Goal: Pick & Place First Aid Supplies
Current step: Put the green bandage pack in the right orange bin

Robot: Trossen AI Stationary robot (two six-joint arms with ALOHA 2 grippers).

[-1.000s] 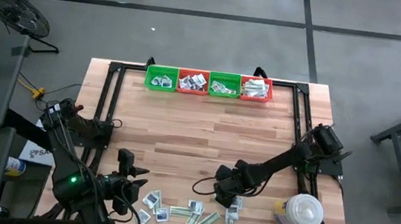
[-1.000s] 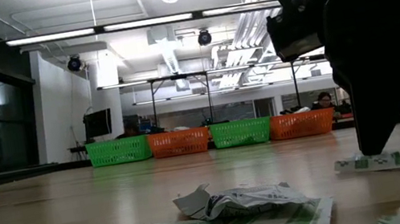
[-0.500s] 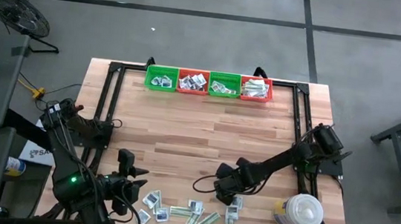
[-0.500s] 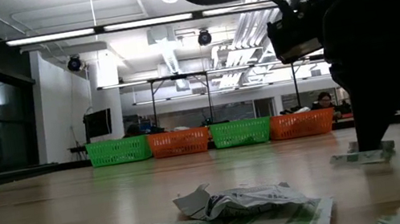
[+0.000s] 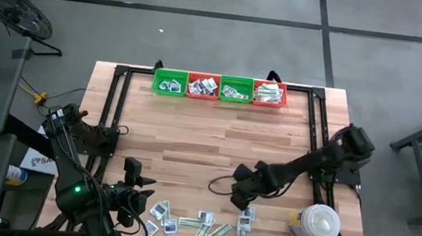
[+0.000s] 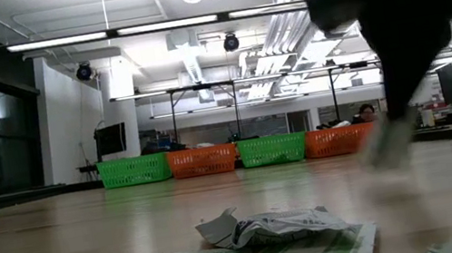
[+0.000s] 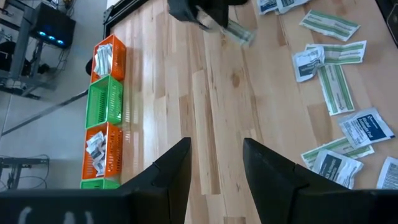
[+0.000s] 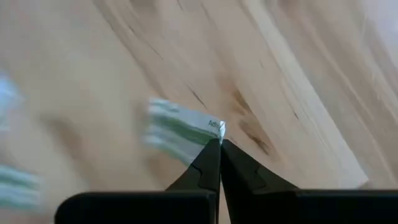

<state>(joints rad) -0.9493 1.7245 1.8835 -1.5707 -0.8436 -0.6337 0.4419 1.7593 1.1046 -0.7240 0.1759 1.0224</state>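
- Right claw now pinched shut on a green-striped packet, lifted off the worktop; a second ago it stood open over the packet.
- Pick looks done; carry to the baskets at the far edge comes next.
- Left claw part open, empty, parked near the loose packets.
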